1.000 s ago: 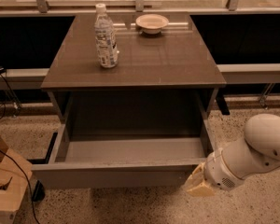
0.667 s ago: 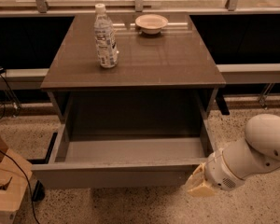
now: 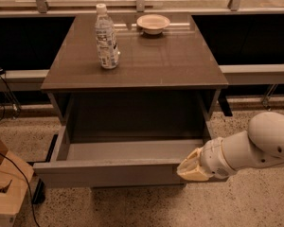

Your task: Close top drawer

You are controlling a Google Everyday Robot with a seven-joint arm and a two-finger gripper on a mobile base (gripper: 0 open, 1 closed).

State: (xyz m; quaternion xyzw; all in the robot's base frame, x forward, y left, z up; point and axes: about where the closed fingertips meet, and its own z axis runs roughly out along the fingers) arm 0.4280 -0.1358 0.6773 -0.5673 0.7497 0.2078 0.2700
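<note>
The top drawer (image 3: 109,172) is pulled far out of the grey-brown cabinet (image 3: 132,60). Its tall flat front panel faces me and its lighter grey inside shows with nothing in it. My gripper (image 3: 188,170) is at the end of the white arm (image 3: 255,148) coming in from the right. Its cream-coloured tip rests at the right end of the drawer's front panel, near the top edge.
A clear plastic water bottle (image 3: 106,37) and a small white bowl (image 3: 153,23) stand on the cabinet top. A cardboard box (image 3: 4,193) with cables sits on the speckled floor at the left. A low ledge and railing run behind the cabinet.
</note>
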